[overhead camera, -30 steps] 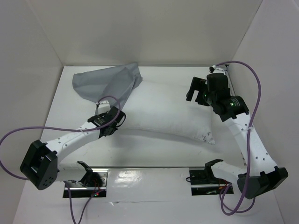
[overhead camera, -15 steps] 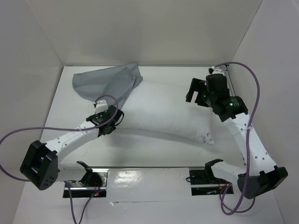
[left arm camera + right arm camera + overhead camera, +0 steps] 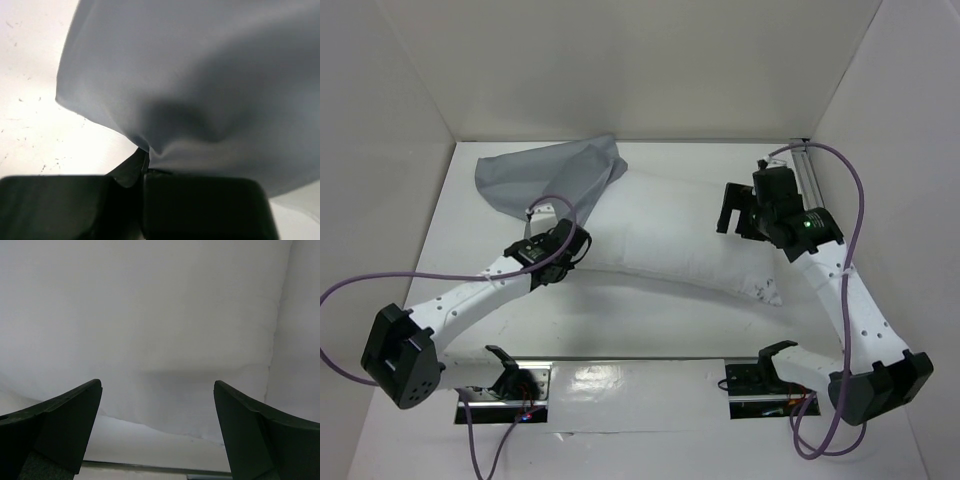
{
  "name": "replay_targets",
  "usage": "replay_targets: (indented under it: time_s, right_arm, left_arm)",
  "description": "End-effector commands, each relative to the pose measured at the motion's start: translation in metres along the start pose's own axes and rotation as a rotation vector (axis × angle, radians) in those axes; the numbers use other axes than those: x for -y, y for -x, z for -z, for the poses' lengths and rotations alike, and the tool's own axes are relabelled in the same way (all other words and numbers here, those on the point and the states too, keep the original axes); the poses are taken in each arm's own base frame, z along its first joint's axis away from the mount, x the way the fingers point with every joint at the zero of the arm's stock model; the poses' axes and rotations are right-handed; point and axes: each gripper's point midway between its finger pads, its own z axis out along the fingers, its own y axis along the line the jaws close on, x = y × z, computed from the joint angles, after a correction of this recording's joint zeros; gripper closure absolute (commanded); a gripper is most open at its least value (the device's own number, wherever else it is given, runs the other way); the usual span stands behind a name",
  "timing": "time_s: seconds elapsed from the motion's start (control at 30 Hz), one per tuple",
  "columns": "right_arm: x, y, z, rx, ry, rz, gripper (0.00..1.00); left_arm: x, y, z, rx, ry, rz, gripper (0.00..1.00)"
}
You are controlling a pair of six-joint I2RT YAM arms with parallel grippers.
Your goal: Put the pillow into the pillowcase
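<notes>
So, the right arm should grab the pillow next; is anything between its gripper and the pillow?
Nothing visible. The open right gripper hangs over the pillow's right end; the left gripper pinches the pillowcase at the other end.

The pillow is seen in plain white, marked only by a few dark specks near one corner. The pillowcase is shown in unpatterned blue-grey, shaded darker in its folds. The left gripper and right gripper are coloured black. The left arm and right arm are finished in white with black joints. Purple cables are seen. The table is white, flecked with tiny dark marks.
</notes>
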Motion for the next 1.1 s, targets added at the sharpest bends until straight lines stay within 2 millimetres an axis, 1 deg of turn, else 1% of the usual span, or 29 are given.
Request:
replay_targets:
  time_s: [0.0, 0.03, 0.1, 0.13, 0.17, 0.2, 0.27, 0.3, 0.33, 0.37, 0.4, 0.47, 0.5, 0.53, 0.57, 0.6, 0.63, 0.67, 0.73, 0.77, 0.8, 0.83, 0.87, 0.9, 0.93, 0.97, 1.0, 1.03, 1.07]
  right_arm:
    - [0.034, -0.052, -0.002, -0.191, -0.143, 0.077, 0.00]
    - [0.040, -0.069, -0.006, -0.247, -0.172, 0.065, 0.00]
    - [0.047, -0.082, -0.006, -0.278, -0.202, 0.048, 0.00]
    - [0.047, -0.089, -0.007, -0.286, -0.186, 0.045, 0.00]
    - [0.043, -0.089, -0.004, -0.278, -0.168, 0.023, 0.00]
    - [0.046, -0.088, -0.005, -0.279, -0.173, -0.008, 0.00]
    - [0.040, -0.090, -0.004, -0.297, -0.139, -0.023, 0.00]
    - [0.039, -0.098, -0.005, -0.322, -0.130, -0.033, 0.00]
    - [0.037, -0.101, -0.009, -0.327, -0.117, -0.036, 0.00]
    - [0.040, -0.115, -0.015, -0.368, -0.124, -0.043, 0.00]
    - [0.040, -0.122, -0.021, -0.392, -0.124, -0.043, 0.00]
    - [0.030, -0.121, -0.038, -0.384, -0.089, -0.062, 0.00]
    - [0.025, -0.118, -0.043, -0.377, -0.066, -0.067, 0.00]
    - [0.013, -0.104, -0.054, -0.321, -0.013, -0.076, 0.08]
    - [0.006, -0.096, -0.061, -0.291, 0.023, -0.069, 0.31]
    - [0.001, -0.093, -0.069, -0.279, 0.041, -0.071, 0.67]
    - [-0.006, -0.080, -0.077, -0.226, 0.067, -0.074, 1.00]
    - [-0.016, -0.066, -0.077, -0.194, 0.108, -0.078, 1.00]
    - [-0.043, -0.047, -0.073, -0.145, 0.189, -0.078, 1.00]
    - [-0.063, -0.024, -0.070, -0.079, 0.243, -0.075, 1.00]
    - [-0.086, -0.021, -0.063, -0.068, 0.297, -0.061, 1.00]
    - [-0.099, -0.021, -0.064, -0.080, 0.316, -0.042, 1.00]
    - [-0.113, -0.021, -0.062, -0.087, 0.341, -0.034, 1.00]
    - [-0.143, -0.021, -0.048, -0.086, 0.407, -0.014, 1.00]
    - [-0.155, -0.021, -0.046, -0.076, 0.428, 0.003, 1.00]
    - [-0.168, -0.024, -0.042, -0.076, 0.446, 0.004, 1.00]
    - [-0.184, -0.033, -0.032, -0.084, 0.479, 0.025, 1.00]
    - [-0.190, -0.032, -0.028, -0.075, 0.479, 0.018, 1.00]
    - [-0.191, -0.033, -0.027, -0.075, 0.477, 0.012, 1.00]
  left_arm:
    - [0.024, 0.016, 0.024, 0.038, -0.101, -0.010, 1.00]
    - [0.026, 0.015, 0.026, 0.037, -0.107, -0.016, 1.00]
    - [0.032, 0.018, 0.031, 0.046, -0.129, -0.015, 1.00]
    - [0.035, 0.016, 0.033, 0.039, -0.142, -0.023, 1.00]
    - [0.039, 0.014, 0.035, 0.033, -0.146, -0.037, 1.00]
    - [0.039, 0.014, 0.035, 0.028, -0.139, -0.043, 1.00]
    - [0.046, 0.020, 0.042, 0.041, -0.164, -0.045, 1.00]
    - [0.047, 0.017, 0.040, 0.030, -0.164, -0.051, 1.00]
    - [0.052, 0.024, 0.045, 0.041, -0.178, -0.038, 1.00]
    - [0.052, 0.023, 0.042, 0.037, -0.172, -0.055, 1.00]
    - [0.054, 0.027, 0.045, 0.044, -0.180, -0.057, 1.00]
    - [0.057, 0.027, 0.043, 0.041, -0.175, -0.072, 1.00]
    - [0.059, 0.032, 0.045, 0.049, -0.183, -0.075, 1.00]
    - [0.064, 0.033, 0.047, 0.043, -0.195, -0.072, 1.00]
    - [0.066, 0.035, 0.047, 0.045, -0.196, -0.080, 1.00]
    - [0.070, 0.037, 0.051, 0.039, -0.218, -0.087, 1.00]
    - [0.077, 0.043, 0.055, 0.041, -0.240, -0.088, 1.00]
    - [0.085, 0.044, 0.058, 0.041, -0.262, -0.111, 1.00]
    - [0.101, 0.047, 0.065, 0.032, -0.308, -0.133, 1.00]
    - [0.117, 0.056, 0.079, 0.039, -0.361, -0.123, 1.00]
    - [0.133, 0.050, 0.082, 0.026, -0.383, -0.157, 1.00]
    - [0.145, 0.050, 0.088, 0.020, -0.411, -0.164, 1.00]
    - [0.164, 0.064, 0.105, 0.044, -0.468, -0.163, 1.00]
    - [0.178, 0.065, 0.115, 0.044, -0.501, -0.169, 1.00]
    - [0.198, 0.056, 0.119, 0.038, -0.523, -0.212, 1.00]
    - [0.212, 0.068, 0.140, 0.053, -0.574, -0.216, 1.00]
    - [0.222, 0.068, 0.149, 0.053, -0.598, -0.231, 1.00]
    - [0.231, 0.066, 0.161, 0.052, -0.633, -0.251, 1.00]
    - [0.244, 0.075, 0.172, 0.056, -0.677, -0.243, 1.00]
